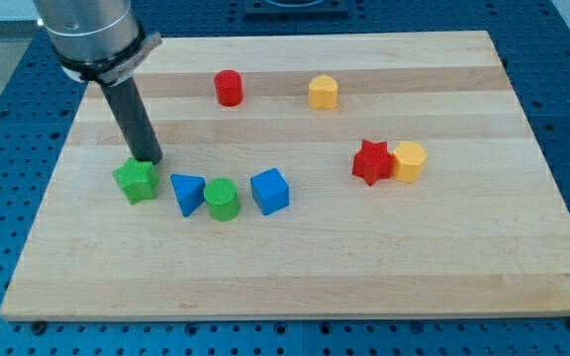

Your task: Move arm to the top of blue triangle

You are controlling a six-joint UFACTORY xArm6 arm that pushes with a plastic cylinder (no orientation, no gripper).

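The blue triangle (187,193) lies on the wooden board (295,257) at the lower left of the middle. My tip (149,160) stands at the upper edge of the green star (136,181), up and to the left of the blue triangle. A green cylinder (222,199) touches the triangle's right side. A blue cube (270,191) sits just right of the green cylinder.
A red cylinder (229,88) and a yellow heart-shaped block (324,91) stand near the view's top. A red star (371,162) touches a yellow hexagonal block (409,160) at the right. The rod's grey housing (87,35) fills the top left corner.
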